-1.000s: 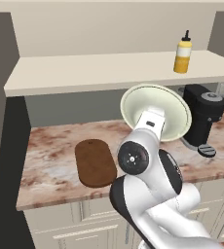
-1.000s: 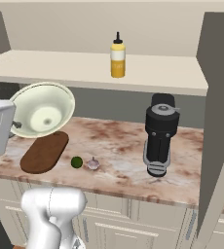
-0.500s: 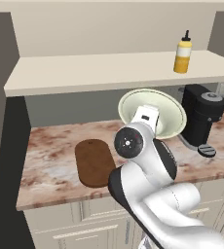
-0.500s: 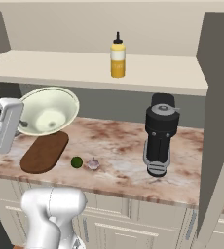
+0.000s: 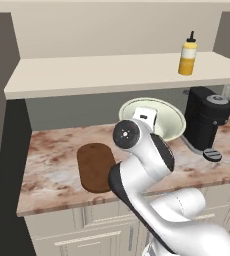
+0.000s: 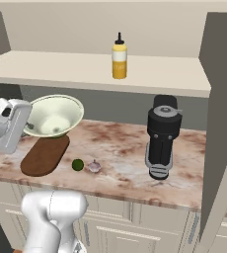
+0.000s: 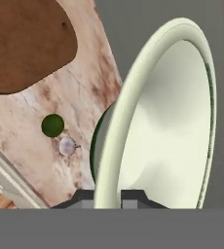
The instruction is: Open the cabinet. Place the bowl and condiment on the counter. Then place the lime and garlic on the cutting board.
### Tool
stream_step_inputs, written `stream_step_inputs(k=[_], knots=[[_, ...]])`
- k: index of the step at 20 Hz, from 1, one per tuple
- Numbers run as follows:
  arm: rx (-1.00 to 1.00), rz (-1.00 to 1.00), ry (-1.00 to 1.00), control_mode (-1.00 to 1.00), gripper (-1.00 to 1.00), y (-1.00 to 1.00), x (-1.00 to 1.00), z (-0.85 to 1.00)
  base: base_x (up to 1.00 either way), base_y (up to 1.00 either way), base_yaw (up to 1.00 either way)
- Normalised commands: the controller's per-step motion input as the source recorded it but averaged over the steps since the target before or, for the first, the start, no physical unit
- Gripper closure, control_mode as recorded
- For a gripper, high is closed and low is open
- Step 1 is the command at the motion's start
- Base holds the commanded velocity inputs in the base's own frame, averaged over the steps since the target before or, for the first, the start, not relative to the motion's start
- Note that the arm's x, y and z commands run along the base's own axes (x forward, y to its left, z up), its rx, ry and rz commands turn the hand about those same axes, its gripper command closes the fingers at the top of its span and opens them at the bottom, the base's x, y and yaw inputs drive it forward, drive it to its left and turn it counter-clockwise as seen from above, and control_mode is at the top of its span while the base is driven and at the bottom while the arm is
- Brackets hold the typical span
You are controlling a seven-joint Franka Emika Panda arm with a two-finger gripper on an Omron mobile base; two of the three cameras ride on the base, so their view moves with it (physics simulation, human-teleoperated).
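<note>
One grip: the gripper (image 7: 107,193) is clenched on the rim of the bowl (image 7: 158,121), one finger tip on either side of the rim's edge, so the bowl hangs tilted on its side instead of sitting flat.
Why tilted: pinched at the rim only, the bowl leans with the hand; in the right base view its hollow faces up and toward the camera.
Bowl to hand: the bowl (image 6: 54,114) juts out from the white hand at the left, above the counter (image 6: 120,158) and partly over the far end of the cutting board (image 6: 45,155); I judge it is carried, not yet set down.
Step in hand: likely lowering the bowl to a bare patch of counter, which calls for levelling it first.
Lime and garlic: the lime (image 6: 77,164) and the garlic (image 6: 94,166) lie just beside each other on the counter near its front edge, right of the board, below and well apart from the hand; neither is on the board yet.
Coffee machine: a black coffee machine (image 6: 161,136) stands further right on the counter, a thing to steer the bowl away from.
Bottle: the yellow bottle (image 6: 119,57) stands upright on the open cabinet shelf (image 6: 61,69), above and beyond the hand, still to be fetched.
</note>
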Motion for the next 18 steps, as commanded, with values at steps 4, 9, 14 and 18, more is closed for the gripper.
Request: stream_step_inputs(k=[4,9,14,18], knots=[[0.00,0.00,0.03,-1.00,1.00,0.00,0.26,-0.25,0.00,0.00,0.00],[0.00,0.00,0.00,-1.00,1.00,0.00,0.28,-0.24,0.00,0.00,0.00],[0.00,0.00,0.00,-1.00,1.00,0.00,0.32,-0.24,0.00,0.00,0.00],[0.00,0.00,0.00,-1.00,1.00,0.00,0.37,-0.25,0.00,0.00,0.00]])
